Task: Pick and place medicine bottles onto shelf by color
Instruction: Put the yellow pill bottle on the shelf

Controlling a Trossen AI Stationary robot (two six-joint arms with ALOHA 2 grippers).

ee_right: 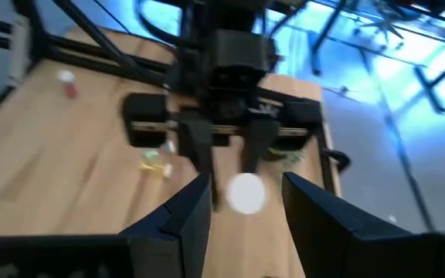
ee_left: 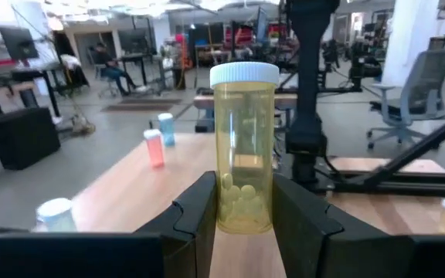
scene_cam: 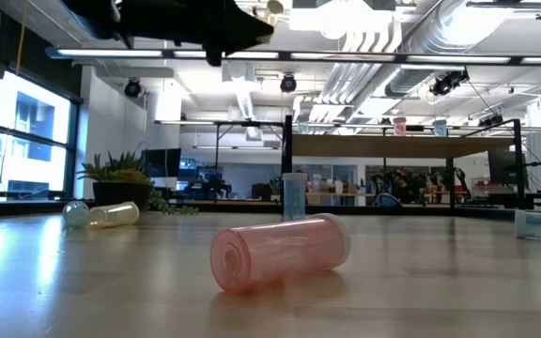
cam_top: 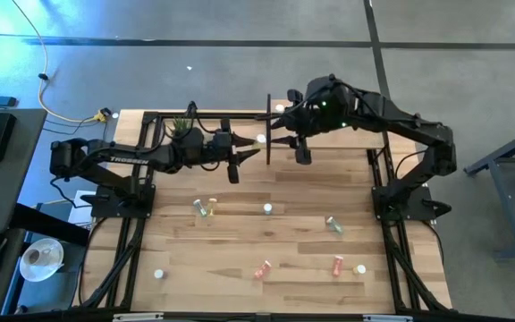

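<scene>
The big plank table (cam_top: 240,259) carries both dark arms and the small shelf (cam_top: 329,136), a light wood board on a black frame at the far side. The left arm (cam_top: 105,161) reaches in from the left, and white letters on its link read "TROSSEN". The right arm (cam_top: 409,134) bends over the shelf from the right.

The left gripper (ee_left: 242,212) holds a yellow bottle (ee_left: 244,154) with a white cap upright. Its fingers (ee_left: 198,212) are narrow and press both sides of the bottle near its bottom, where small pale pills lie. I can read no label on this bottle.

The right gripper (ee_right: 246,205) is above the shelf edge and faces the left gripper. Its fingers (ee_right: 188,212) stand moderately apart with a white cap (ee_right: 246,192) showing between them, but I cannot tell if they touch it.

On the shelf, in the left wrist view, a pink-red bottle (ee_left: 154,147) and a teal bottle (ee_left: 165,129) stand just beside each other.

On the table lie loose bottles: a pink one (scene_cam: 280,253) on its side near the low camera, a yellowish pair (cam_top: 204,207) left of the middle, a greenish one (cam_top: 333,224) to the right, and an orange-red one (cam_top: 263,268) (cam_top: 337,265) near the front edge.
</scene>
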